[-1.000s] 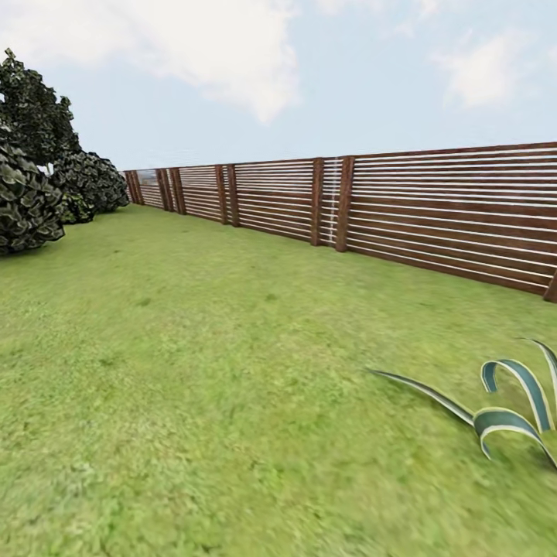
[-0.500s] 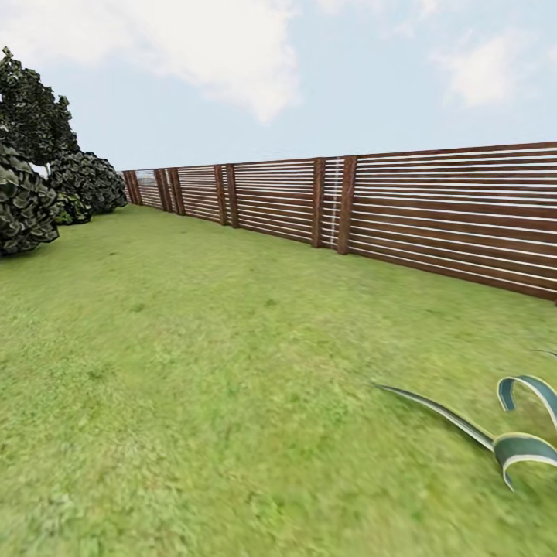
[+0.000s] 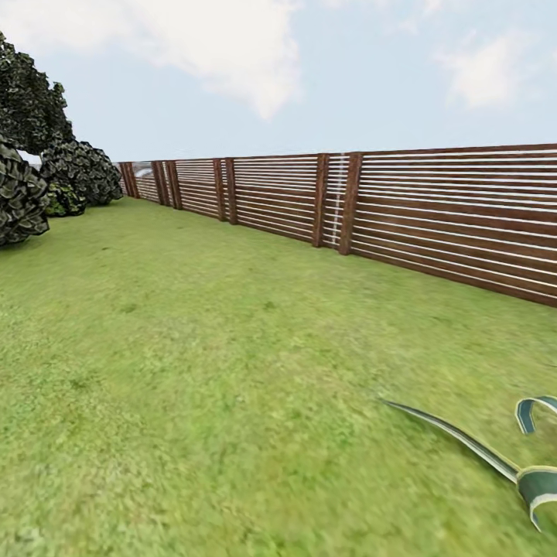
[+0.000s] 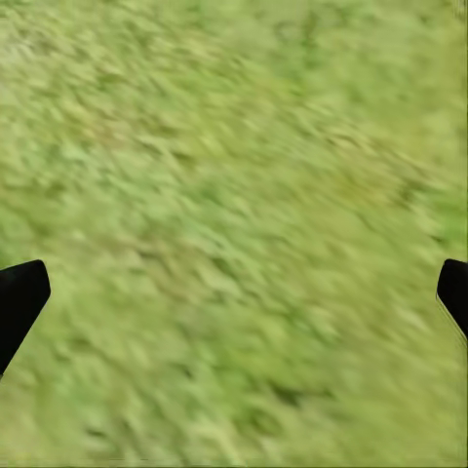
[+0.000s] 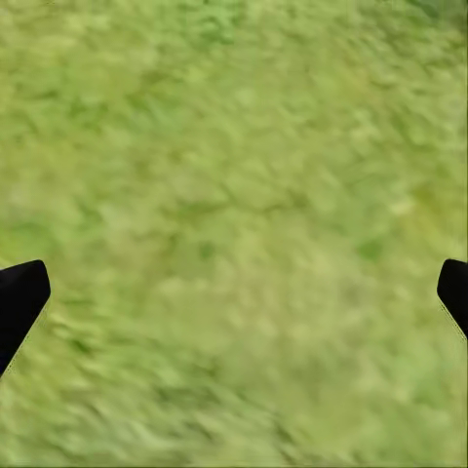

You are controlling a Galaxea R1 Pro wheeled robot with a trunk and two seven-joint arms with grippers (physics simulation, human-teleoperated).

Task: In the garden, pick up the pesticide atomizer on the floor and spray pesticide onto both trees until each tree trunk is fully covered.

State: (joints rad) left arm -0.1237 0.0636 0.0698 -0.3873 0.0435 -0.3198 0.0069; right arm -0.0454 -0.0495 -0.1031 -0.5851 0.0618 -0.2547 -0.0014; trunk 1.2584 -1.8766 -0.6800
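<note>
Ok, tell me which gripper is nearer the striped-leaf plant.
Right, probably: the striped-leaf plant lies on the robot's right; left gripper and right gripper both hover open over grass.

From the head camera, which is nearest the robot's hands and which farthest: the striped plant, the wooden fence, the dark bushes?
The hands point at lawn beneath the robot, so nearest the camera counts.
1. Striped plant, low right.
2. Wooden fence, right, running back.
3. Dark bushes, far left.

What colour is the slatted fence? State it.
Reddish-brown slats and posts on the fence, pale gaps between; clearest in the head view.
</note>
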